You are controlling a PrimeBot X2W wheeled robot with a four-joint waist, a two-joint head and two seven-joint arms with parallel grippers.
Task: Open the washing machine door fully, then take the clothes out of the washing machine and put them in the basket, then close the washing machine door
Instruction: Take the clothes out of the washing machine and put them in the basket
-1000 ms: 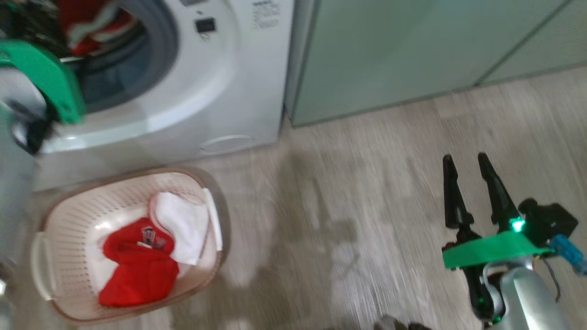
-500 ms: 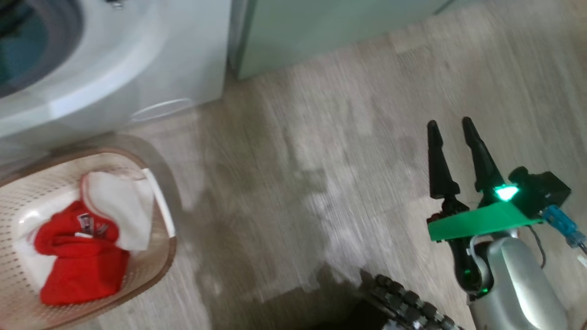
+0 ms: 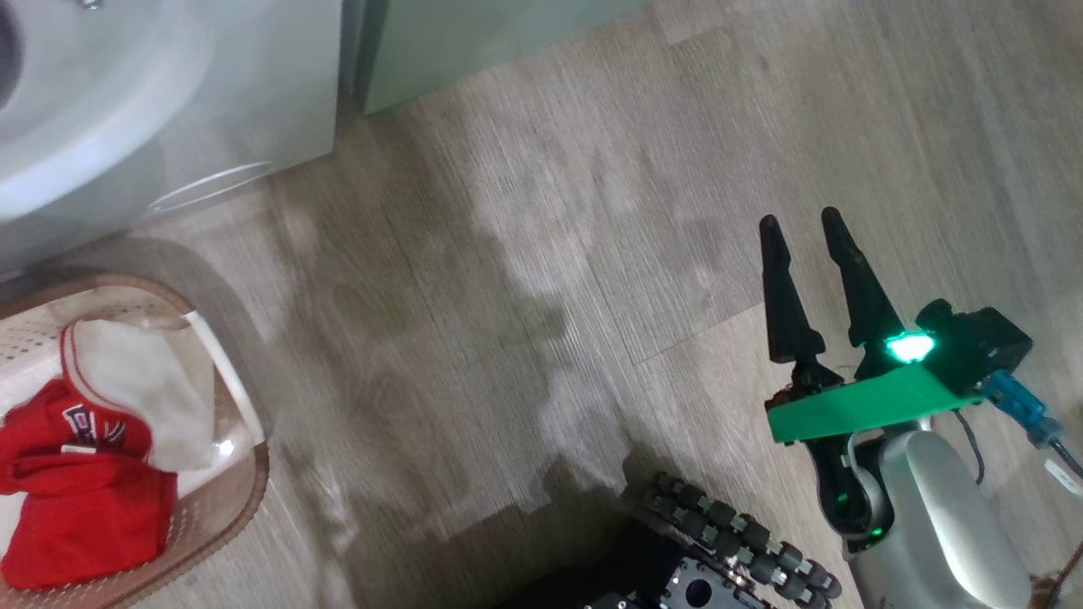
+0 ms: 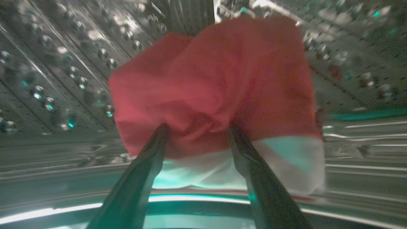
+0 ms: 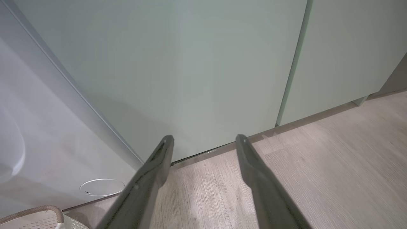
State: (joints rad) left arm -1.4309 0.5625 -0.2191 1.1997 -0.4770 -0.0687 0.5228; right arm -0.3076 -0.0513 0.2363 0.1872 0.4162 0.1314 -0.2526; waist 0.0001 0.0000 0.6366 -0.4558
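Laundry corner, taken from left to right.

1. Basket (image 3: 216, 512), on the floor just in front of the washing machine (image 3: 169, 101). It holds one red garment (image 3: 76, 499) with a white piece (image 3: 144, 397) lying against it. This share of the clothes counts as delivered.

2. Washing machine, white, with a small round cover (image 3: 211, 186) low on its front. Inside, the perforated steel drum (image 4: 63, 63) holds a second red garment with a white band (image 4: 222, 73), bunched on the drum wall.

3. Left gripper (image 4: 197, 127), reaching into the drum. Its fingers stand wide apart with their tips pressed into a fold of the garment. The cloth sits between them, and by my reading they have not closed on it.

4. Pale green cabinet (image 3: 474, 42), beside the washer, not part of the job.

5. Wood-look floor (image 3: 508, 254), with the robot's roller wheels (image 3: 736, 541) at its near edge.

6. Right gripper (image 3: 799, 218), held above the floor well apart from the basket. Its fingers are spread and hold nothing.

Progress, as I judge it: the machine is open and unloading is partly done. Left to do are closing on the garment in the drum, carrying it across to the basket, checking for anything further inside, and shutting the washing machine door.
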